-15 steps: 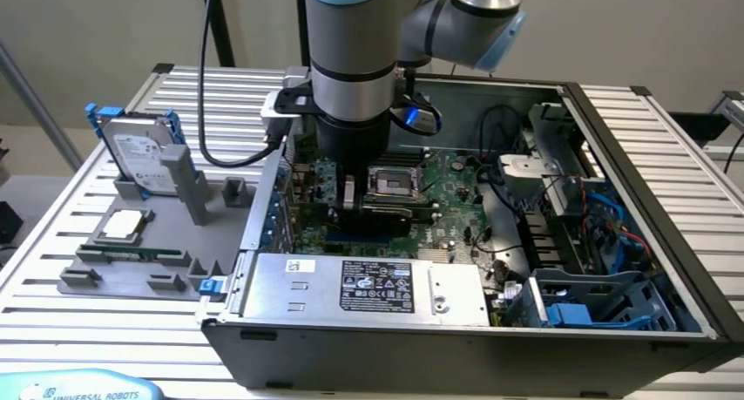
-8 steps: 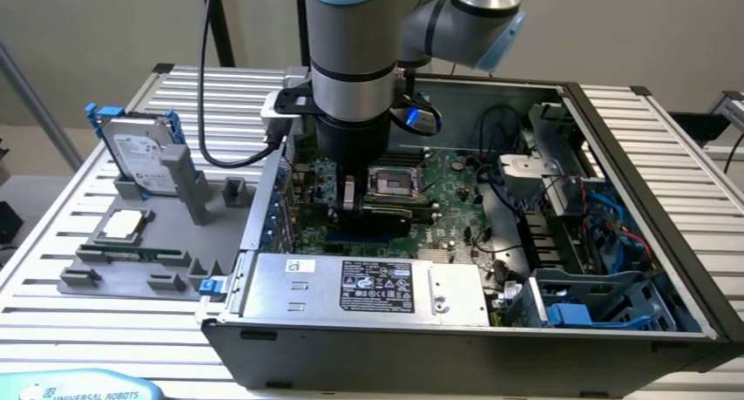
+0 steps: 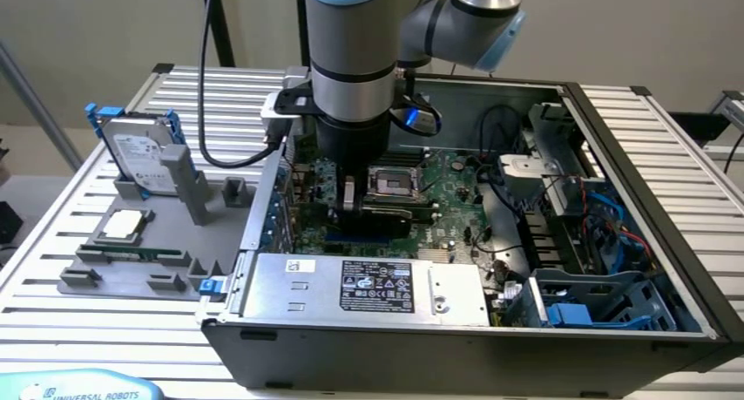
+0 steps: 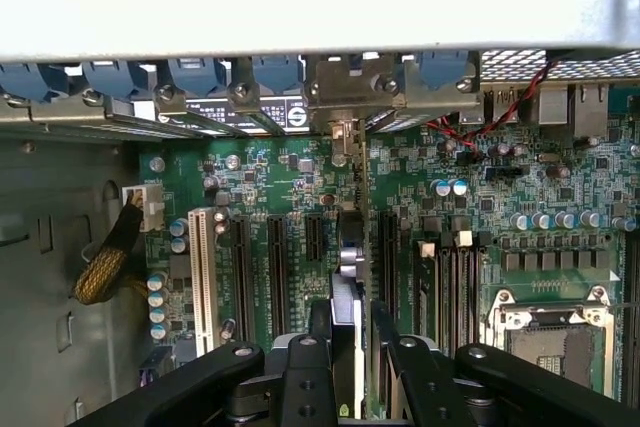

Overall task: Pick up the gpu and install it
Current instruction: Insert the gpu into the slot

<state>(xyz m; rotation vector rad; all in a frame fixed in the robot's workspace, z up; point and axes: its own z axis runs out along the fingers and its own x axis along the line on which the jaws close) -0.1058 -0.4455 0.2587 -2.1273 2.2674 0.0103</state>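
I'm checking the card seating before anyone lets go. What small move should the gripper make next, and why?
Probably a short, straight press down. The gripper holds the gpu edge-on over the motherboard, its bracket end reaching the rear slot openings of the computer case. The card looks lined up with a slot, but whether it is fully seated cannot be told.

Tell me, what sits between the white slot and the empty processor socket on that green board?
In the wrist view, several black slots lie between the white slot and the socket, and the gpu stands edge-on among them, in the tool.
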